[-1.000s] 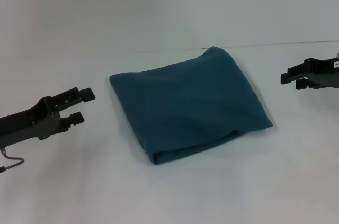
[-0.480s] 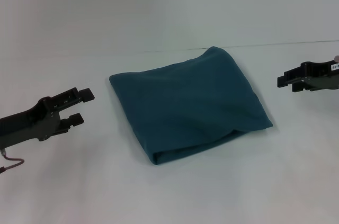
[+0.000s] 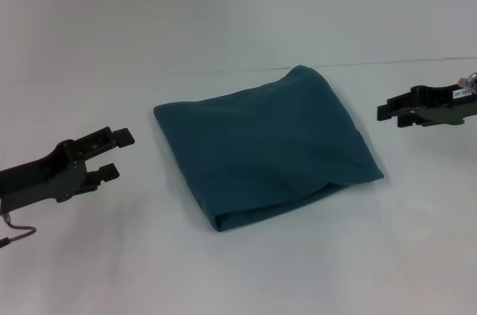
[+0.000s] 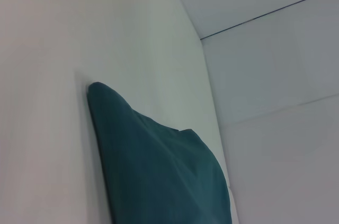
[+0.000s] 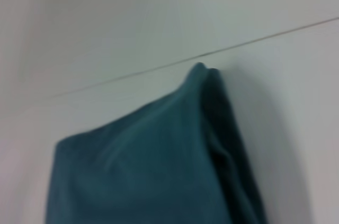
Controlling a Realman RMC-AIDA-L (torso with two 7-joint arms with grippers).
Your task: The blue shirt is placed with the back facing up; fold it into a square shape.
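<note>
We see our left tool [image 3: 118, 154] low over the white table [image 3: 238, 24], its two fingers apart and holding nothing. To its right, well apart from it, lies the blue shirt [image 3: 264, 144], folded into a rough square packet flat on the table, with a thick folded edge toward us. The left wrist view shows one corner of the shirt [image 4: 153, 166]; the right wrist view shows its far corner [image 5: 153, 155]. Right of the shirt hovers our right tool [image 3: 391, 113], near the shirt's far right edge but not touching; its fingers sit partly open, empty.
</note>
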